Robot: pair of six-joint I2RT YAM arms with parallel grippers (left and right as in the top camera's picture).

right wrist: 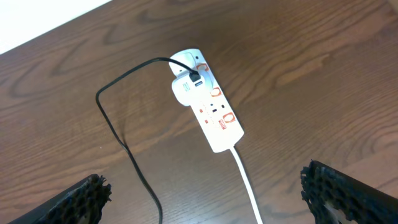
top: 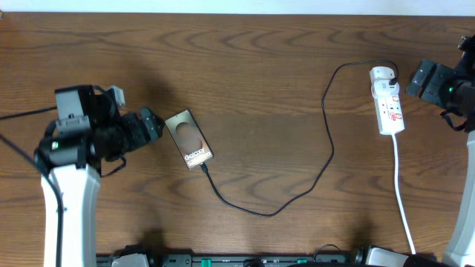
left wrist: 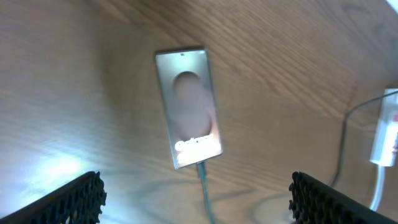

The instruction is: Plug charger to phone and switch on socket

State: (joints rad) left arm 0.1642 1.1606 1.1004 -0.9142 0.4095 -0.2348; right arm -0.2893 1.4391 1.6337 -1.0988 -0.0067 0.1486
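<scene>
The bronze-brown phone [top: 188,139] lies flat left of centre; it also shows in the left wrist view [left wrist: 188,106]. The black charger cable [top: 326,126] runs from the white socket strip [top: 387,100] in a loop, and its plug tip [top: 204,170] sits at the phone's lower edge, seemingly inserted [left wrist: 200,167]. My left gripper [top: 152,124] is open and empty just left of the phone. My right gripper [top: 415,80] is open and empty just right of the socket's rounded end. The right wrist view shows the socket [right wrist: 208,109] with red switch marks and a white adapter.
The socket's white cord [top: 401,193] runs down to the table's front edge. The wood table [top: 260,74] reaches a white back edge at the top. Black fixtures line the front edge [top: 223,259].
</scene>
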